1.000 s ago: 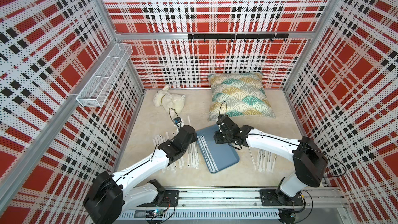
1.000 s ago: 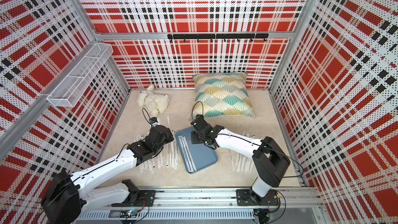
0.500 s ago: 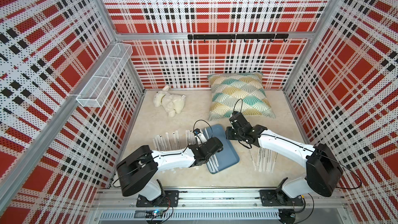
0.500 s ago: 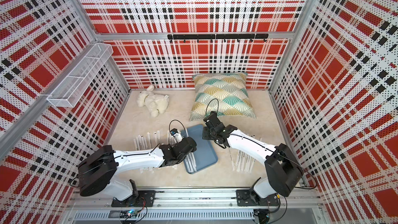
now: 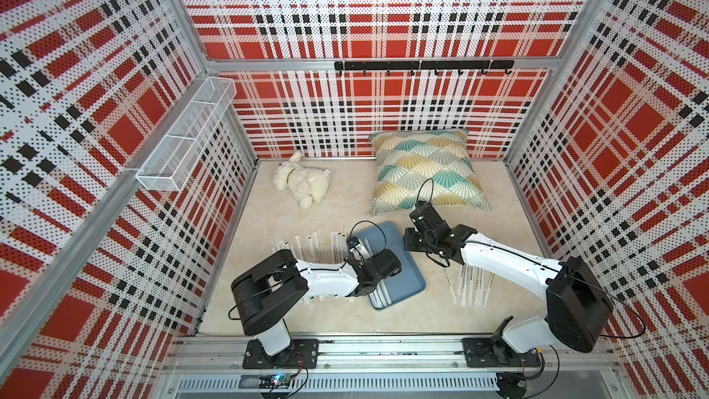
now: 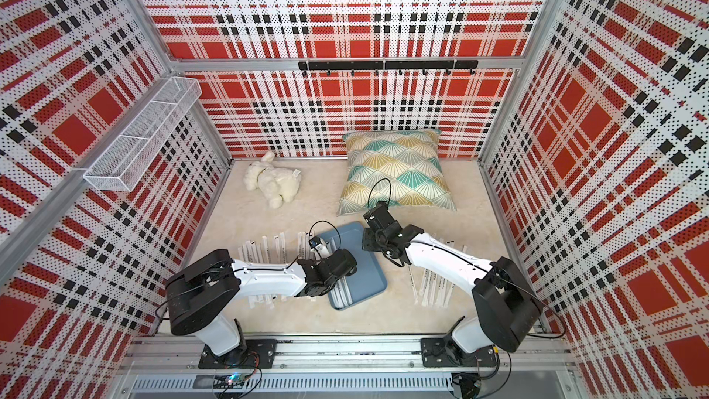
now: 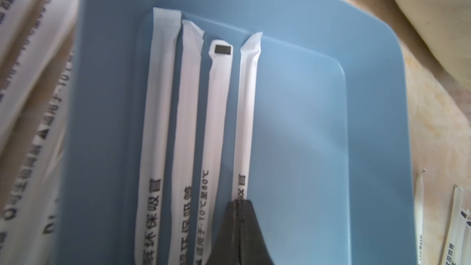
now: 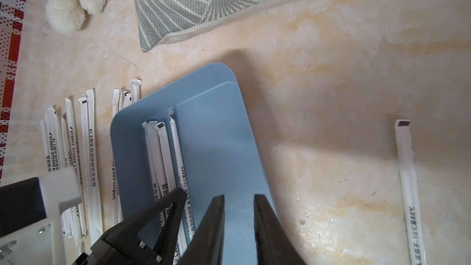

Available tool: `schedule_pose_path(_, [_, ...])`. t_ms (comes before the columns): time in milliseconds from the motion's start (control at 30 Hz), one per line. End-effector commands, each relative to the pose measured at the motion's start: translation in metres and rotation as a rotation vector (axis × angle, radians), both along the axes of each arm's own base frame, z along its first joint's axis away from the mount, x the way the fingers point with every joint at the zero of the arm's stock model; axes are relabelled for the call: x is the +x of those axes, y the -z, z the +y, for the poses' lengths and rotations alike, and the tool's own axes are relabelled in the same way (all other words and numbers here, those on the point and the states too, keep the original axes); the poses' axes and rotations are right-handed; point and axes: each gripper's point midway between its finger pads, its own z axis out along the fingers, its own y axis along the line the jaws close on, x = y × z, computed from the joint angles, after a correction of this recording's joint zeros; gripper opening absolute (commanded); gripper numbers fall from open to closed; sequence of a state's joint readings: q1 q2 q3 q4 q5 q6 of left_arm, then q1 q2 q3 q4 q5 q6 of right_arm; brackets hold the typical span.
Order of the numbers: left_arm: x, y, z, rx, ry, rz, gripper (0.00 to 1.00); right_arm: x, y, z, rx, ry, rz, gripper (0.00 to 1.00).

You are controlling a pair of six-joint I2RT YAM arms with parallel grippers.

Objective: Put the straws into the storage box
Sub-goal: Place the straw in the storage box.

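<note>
In the middle of the desk (image 5: pixel 345 205), the storage box (image 5: pixel 406 278) is seen lying flat. Four straws (image 7: pixel 219 123) are laid side by side along one side of its floor, and the rest of the floor is bare. The left fingers (image 7: pixel 230 225) are closed at the middle of the fourth straw, though whether its wrapper is pinched cannot be told. The right fingers (image 8: pixel 212 230) are parted over the box's rim, with nothing seen clamped between them.

The task is judged to be at an early stage. A row of wrapped straws (image 5: pixel 311 247) is left on the desk beside the box on the left arm's side, partly hidden by that arm. A smaller group (image 5: pixel 470 285) is left on the right arm's side.

The desk is surfaced in cream with a marbled look. A patterned pillow (image 5: pixel 422 170) and a white plush toy (image 5: pixel 305 182) are set at the back. The cell is walled with red, black and white plaid panels, on which a white wire basket (image 5: pixel 184 136) and a black hook rail (image 5: pixel 422 66) are mounted.
</note>
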State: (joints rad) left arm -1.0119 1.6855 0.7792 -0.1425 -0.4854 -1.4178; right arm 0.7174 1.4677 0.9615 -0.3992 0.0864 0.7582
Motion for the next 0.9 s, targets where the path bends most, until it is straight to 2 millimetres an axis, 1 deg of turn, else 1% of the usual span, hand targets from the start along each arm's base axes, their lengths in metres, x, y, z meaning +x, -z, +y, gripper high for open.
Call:
schedule_pose_path(0, [0.002,-0.001,-0.004,-0.016,-0.005,0.011,0.00,0.001,-0.009,0.000,0.028,0.011,-0.022,0.28])
schedule_pose_path(67, [0.001,-0.008,-0.005,-0.025,-0.003,-0.006,0.06,0.001,-0.009,0.000,0.029,0.005,-0.023,0.28])
schedule_pose_path(133, [0.003,-0.012,-0.005,-0.028,-0.005,-0.017,0.07,0.000,-0.010,-0.001,0.025,0.003,-0.025,0.28])
schedule_pose_path(233, [0.005,-0.017,-0.006,-0.029,-0.001,-0.033,0.10,-0.001,-0.004,-0.005,0.014,0.005,-0.015,0.28])
schedule_pose_path(367, [0.013,-0.031,-0.011,-0.037,0.008,-0.068,0.12,-0.004,0.001,-0.011,-0.007,0.002,-0.001,0.28])
schedule_pose_path(400, [0.014,-0.035,-0.012,-0.039,0.010,-0.075,0.13,-0.004,0.002,-0.014,-0.015,0.005,0.003,0.28])
schedule_pose_path(433, [0.014,-0.036,-0.012,-0.039,0.008,-0.080,0.19,-0.003,0.002,-0.017,-0.023,0.011,0.006,0.28])
schedule_pose_path(533, [0.012,-0.041,-0.012,-0.055,0.009,-0.083,0.29,-0.001,0.001,-0.034,-0.031,0.041,0.010,0.29])
schedule_pose_path(633, [0.011,-0.048,-0.011,-0.066,0.002,-0.099,0.30,-0.001,0.004,-0.047,-0.042,0.049,0.032,0.31])
schedule_pose_path(700, [0.011,-0.051,-0.010,-0.076,-0.005,-0.103,0.30,-0.002,0.004,-0.050,-0.052,0.047,0.034,0.31])
schedule_pose_path(767, [0.011,-0.058,-0.011,-0.083,-0.002,-0.113,0.30,-0.006,0.002,-0.043,-0.026,0.019,0.045,0.31])
schedule_pose_path(800, [0.011,-0.066,-0.011,-0.078,0.000,-0.131,0.31,-0.010,0.001,-0.035,-0.011,-0.004,0.049,0.30])
schedule_pose_path(867, [0.014,-0.086,-0.002,-0.017,-0.005,-0.192,0.34,-0.019,0.003,-0.018,-0.039,-0.052,0.048,0.30])
